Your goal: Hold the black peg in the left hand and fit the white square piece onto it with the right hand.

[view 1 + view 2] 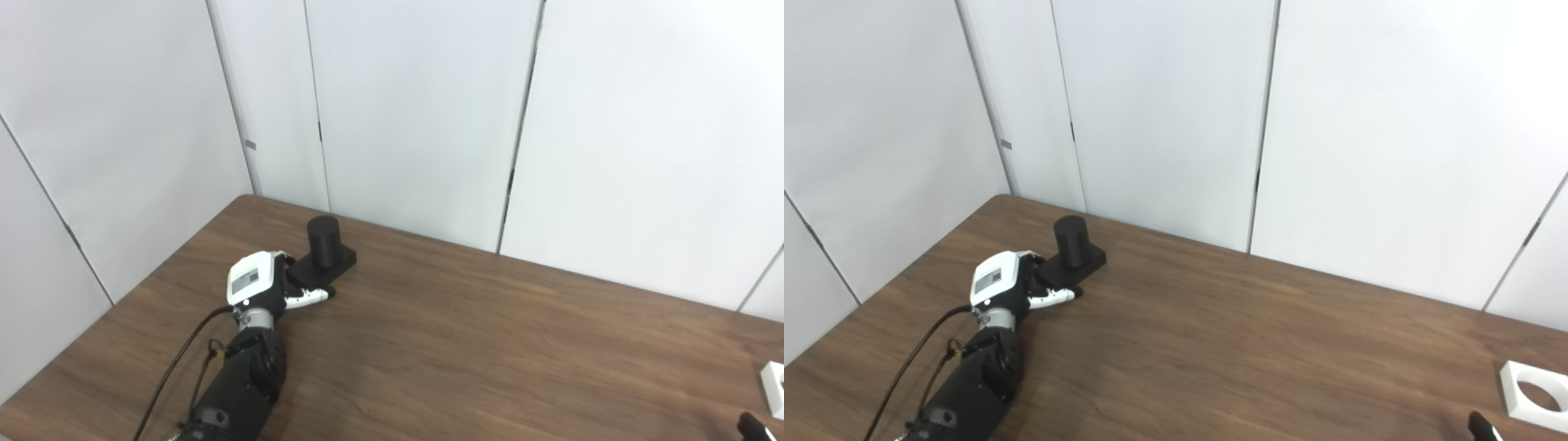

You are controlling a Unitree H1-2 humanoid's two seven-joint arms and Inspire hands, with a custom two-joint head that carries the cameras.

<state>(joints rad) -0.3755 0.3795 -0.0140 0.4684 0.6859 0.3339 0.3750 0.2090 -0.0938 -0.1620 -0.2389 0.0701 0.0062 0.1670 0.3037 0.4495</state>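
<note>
The black peg (323,240) stands upright on its square black base (334,264) on the table at the far left. My left hand (260,285) is at the base's near-left corner. Its thumb lies along the base's front edge and its curled fingers wrap the left side, so it grips the base, which rests on the table. The white square piece (1536,395) with a round hole lies flat at the right edge of the table. Only a dark tip of my right hand (1481,424) shows at the bottom right, just short of the white piece.
The brown wooden table (490,343) is bordered by white wall panels (416,110) at the back and left. A black cable (177,361) runs along my left forearm.
</note>
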